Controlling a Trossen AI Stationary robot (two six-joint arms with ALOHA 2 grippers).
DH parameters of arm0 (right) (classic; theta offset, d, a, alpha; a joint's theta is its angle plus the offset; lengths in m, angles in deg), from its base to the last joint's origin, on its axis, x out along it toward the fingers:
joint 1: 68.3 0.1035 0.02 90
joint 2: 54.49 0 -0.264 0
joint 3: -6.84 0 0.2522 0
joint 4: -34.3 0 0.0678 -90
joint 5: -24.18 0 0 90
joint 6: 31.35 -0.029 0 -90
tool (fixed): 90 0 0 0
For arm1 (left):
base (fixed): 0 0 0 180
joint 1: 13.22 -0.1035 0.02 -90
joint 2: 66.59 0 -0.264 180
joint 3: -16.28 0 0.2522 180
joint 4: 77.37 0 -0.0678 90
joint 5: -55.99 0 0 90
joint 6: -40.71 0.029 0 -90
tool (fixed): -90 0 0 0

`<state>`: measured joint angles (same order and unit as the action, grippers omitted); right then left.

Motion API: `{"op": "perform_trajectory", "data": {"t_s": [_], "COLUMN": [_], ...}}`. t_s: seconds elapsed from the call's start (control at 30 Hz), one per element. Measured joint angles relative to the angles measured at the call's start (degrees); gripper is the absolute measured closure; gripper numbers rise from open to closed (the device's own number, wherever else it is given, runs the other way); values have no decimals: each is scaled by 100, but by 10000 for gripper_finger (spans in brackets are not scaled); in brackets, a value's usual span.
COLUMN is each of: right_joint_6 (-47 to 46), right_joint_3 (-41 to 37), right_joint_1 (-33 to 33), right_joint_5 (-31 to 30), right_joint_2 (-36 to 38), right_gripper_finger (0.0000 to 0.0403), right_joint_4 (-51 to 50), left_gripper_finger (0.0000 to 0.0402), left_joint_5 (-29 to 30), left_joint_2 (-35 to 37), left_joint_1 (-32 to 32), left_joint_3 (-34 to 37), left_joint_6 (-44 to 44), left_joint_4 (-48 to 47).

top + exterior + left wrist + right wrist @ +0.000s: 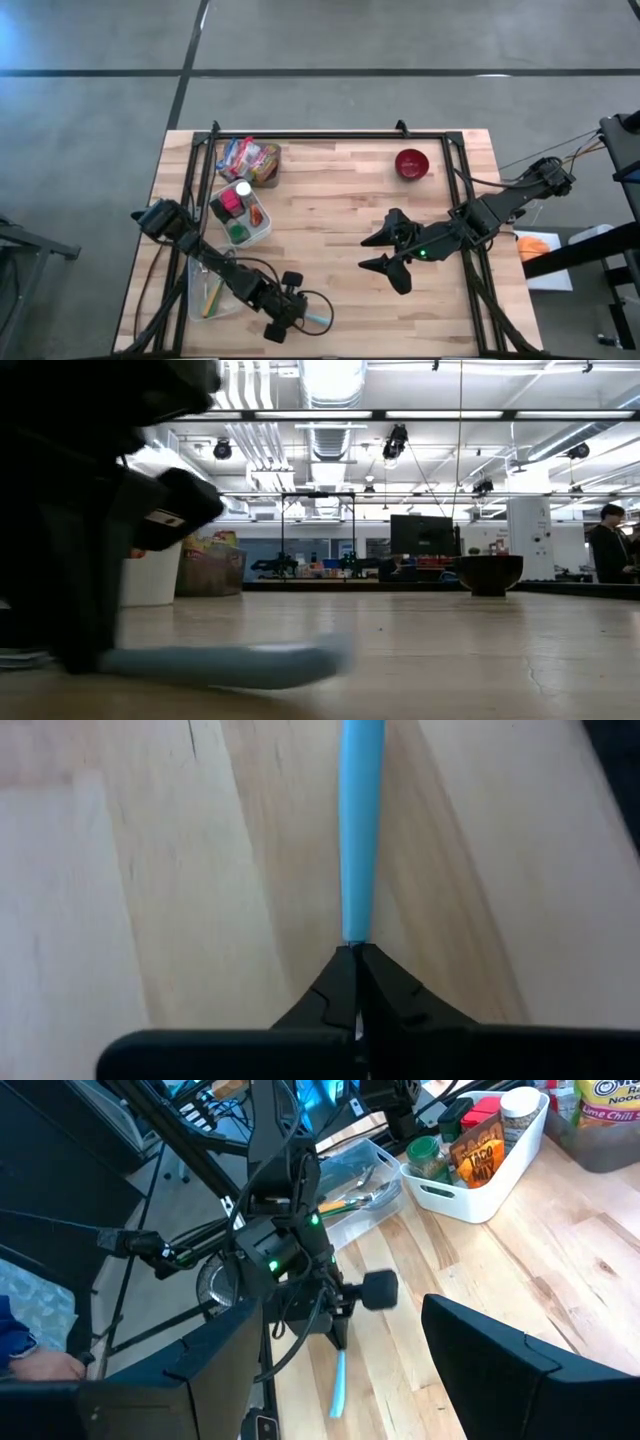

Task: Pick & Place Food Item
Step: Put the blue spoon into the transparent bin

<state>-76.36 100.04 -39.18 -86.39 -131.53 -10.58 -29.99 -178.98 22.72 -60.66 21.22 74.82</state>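
Note:
A slim light-blue stick (358,830) lies on the wooden table near its front edge, left of centre (320,318). My left gripper (355,958) is shut on its near end, low over the boards (298,312). In the low view the stick (220,665) lies flat beside the dark gripper. My right gripper (368,252) hangs open above the table's middle right and touches nothing. Packaged food (250,158) sits in a tub at the far left. My left gripper pinches the stick's end (352,938) between its two fingertips. The fingers slant down from the table's left side and lie along the stick, not across it. The rest of the stick lies flat on the table, pointing away from the gripper.
A white bin of spice jars (240,212) stands left of centre, and a clear tray of utensils (212,292) lies near the left front. A dark red bowl (411,163) sits at the far right. Bare boards stretch between the bowl and the stick.

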Motion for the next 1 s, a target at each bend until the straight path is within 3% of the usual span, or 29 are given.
{"op": "perform_trajectory", "data": {"t_s": [0.33,1.0], "right_joint_6": [0,0], "right_joint_3": [0,0], "right_joint_1": [1,-1], "right_joint_5": [0,0], "right_joint_2": [0,0], "right_gripper_finger": [131,131], "right_joint_4": [0,1], "left_gripper_finger": [400,401], "left_joint_5": [30,72], "left_joint_2": [543,1294], "left_joint_1": [3,3], "left_joint_3": [42,37], "left_joint_6": [159,172], "left_joint_4": [-1053,-1797]}}
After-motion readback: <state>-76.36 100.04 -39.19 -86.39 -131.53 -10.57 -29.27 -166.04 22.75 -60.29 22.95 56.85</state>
